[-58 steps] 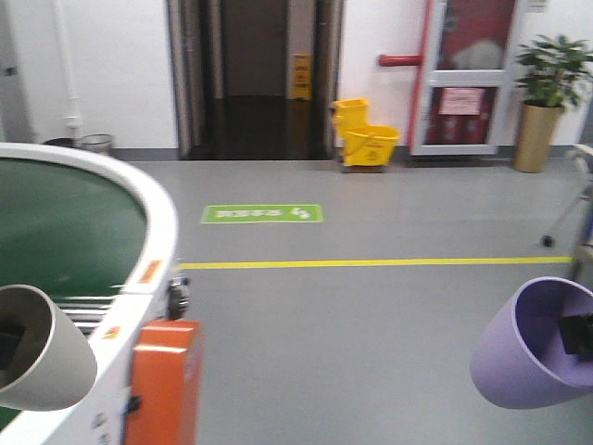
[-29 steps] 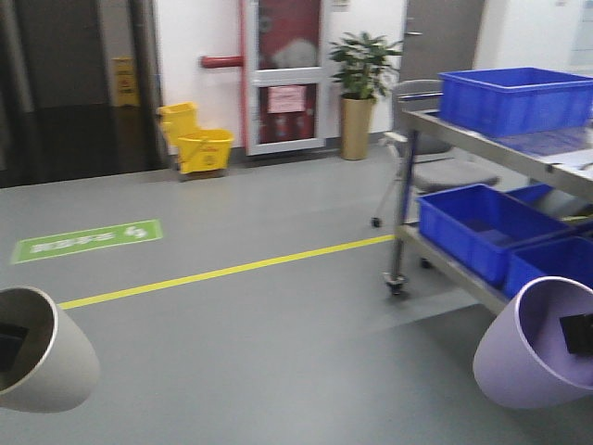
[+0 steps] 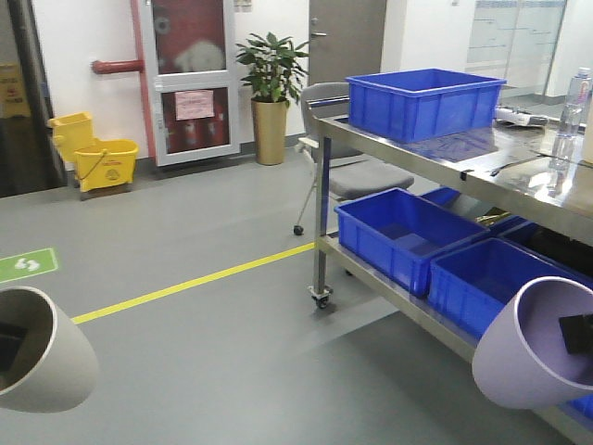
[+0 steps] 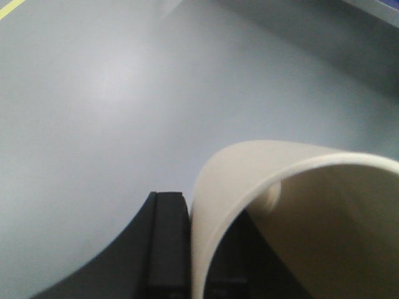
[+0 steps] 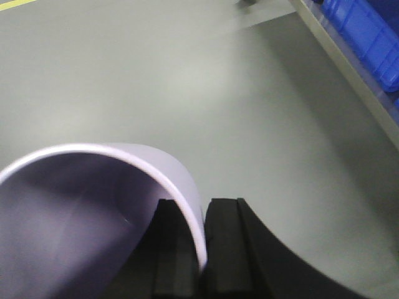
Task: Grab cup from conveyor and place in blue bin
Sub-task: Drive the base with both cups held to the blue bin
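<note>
My left gripper (image 4: pixel 198 249) is shut on the wall of a beige cup (image 4: pixel 299 212), one finger inside and one outside. This cup shows at the lower left of the front view (image 3: pixel 46 362). My right gripper (image 5: pixel 201 249) is shut the same way on the rim of a purple cup (image 5: pixel 81 212), at the lower right of the front view (image 3: pixel 528 352). Both cups hang over the grey floor. A blue bin (image 3: pixel 422 102) stands on top of a steel cart (image 3: pixel 519 181). The conveyor is out of view.
Two more blue bins (image 3: pixel 403 232) (image 3: pixel 486 278) sit on the cart's lower shelf, close ahead of the purple cup. A grey wheeled chair (image 3: pixel 357 176) stands behind the cart. A yellow line (image 3: pixel 195 283) crosses the floor. A yellow mop bucket (image 3: pixel 97 158) and a potted plant (image 3: pixel 271 93) stand by the far wall.
The front view has swung right: the conveyor has left the view and the steel cart with blue bins has come in and grown nearer. Both cups stay held the same way.
</note>
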